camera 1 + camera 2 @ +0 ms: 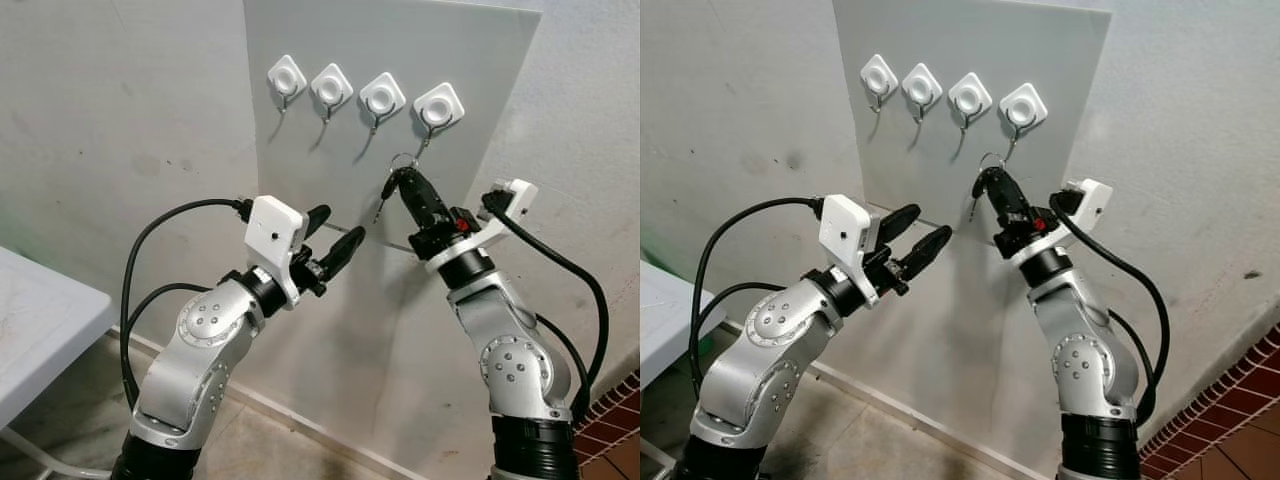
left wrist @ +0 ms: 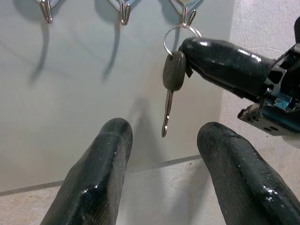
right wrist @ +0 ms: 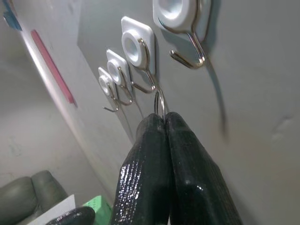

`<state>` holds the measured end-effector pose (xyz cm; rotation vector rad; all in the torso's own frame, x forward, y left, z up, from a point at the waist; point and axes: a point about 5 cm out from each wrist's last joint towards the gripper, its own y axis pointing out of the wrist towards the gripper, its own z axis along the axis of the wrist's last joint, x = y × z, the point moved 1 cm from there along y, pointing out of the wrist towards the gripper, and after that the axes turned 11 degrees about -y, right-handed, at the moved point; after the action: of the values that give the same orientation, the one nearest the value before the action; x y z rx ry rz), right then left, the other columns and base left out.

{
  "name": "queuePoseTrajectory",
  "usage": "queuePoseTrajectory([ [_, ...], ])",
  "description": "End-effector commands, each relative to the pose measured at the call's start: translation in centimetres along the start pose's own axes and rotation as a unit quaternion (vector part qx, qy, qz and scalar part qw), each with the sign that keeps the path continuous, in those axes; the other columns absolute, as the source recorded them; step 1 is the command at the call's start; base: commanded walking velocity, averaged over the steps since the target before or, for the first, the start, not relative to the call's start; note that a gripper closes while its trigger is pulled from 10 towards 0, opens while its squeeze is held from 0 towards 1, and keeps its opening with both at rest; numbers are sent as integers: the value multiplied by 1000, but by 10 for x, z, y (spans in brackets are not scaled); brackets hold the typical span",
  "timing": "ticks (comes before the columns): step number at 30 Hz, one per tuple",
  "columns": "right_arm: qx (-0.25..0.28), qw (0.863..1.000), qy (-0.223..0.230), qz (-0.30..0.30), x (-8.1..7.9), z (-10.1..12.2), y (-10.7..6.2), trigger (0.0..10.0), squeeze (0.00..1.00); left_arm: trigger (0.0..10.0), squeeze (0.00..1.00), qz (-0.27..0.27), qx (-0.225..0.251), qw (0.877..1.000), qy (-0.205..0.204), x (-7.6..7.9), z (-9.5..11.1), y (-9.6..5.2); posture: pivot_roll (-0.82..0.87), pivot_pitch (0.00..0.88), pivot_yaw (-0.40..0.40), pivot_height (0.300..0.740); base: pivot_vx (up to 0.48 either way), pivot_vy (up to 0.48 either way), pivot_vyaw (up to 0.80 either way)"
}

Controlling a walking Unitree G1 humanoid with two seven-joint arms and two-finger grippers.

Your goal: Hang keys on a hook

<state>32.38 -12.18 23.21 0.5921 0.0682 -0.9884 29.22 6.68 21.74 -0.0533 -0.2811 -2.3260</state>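
Keys (image 1: 386, 192) hang from our right end effector (image 1: 405, 183), whose two black fingers are pressed together on the key ring (image 2: 180, 35), so the dark-headed key dangles free below and cannot snag the panel. We hold the ring upright and raised just under the rightmost hook (image 1: 430, 130) of the four white-backed hooks on the grey panel (image 1: 330, 150); in the right wrist view the thin wire loop stands up between the fingertips, close to a hook's curved tip, though we cannot tell whether it touches. Gripping low on the ring leaves its upper arc clear, which we judge is what lets it slip over the hook. Our left end effector (image 1: 335, 237) waits near, fingers spread apart and holding nothing, aimed at the key, apparently ready to steady it if it swings.
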Motion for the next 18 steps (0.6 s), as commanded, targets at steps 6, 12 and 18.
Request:
queuePoseTrajectory([
  [6, 41, 999, -2, 1, -1, 17, 6, 10000, 0, 10000, 0, -2, 6, 1000, 1, 2, 4, 0, 188, 0, -15, 736, 0, 0, 0],
  [12, 57, 998, 2, -9, 2, 23, 10, 10000, 0, 10000, 0, -1, 5, 1000, 1, 2, 4, 0, 190, 0, -15, 736, 0, 0, 0],
  [18, 56, 998, 24, -28, 7, 22, 10, 10000, 0, 10000, 0, -2, 5, 1000, -1, 2, 4, 0, 189, 0, -13, 736, 0, 0, 0],
])
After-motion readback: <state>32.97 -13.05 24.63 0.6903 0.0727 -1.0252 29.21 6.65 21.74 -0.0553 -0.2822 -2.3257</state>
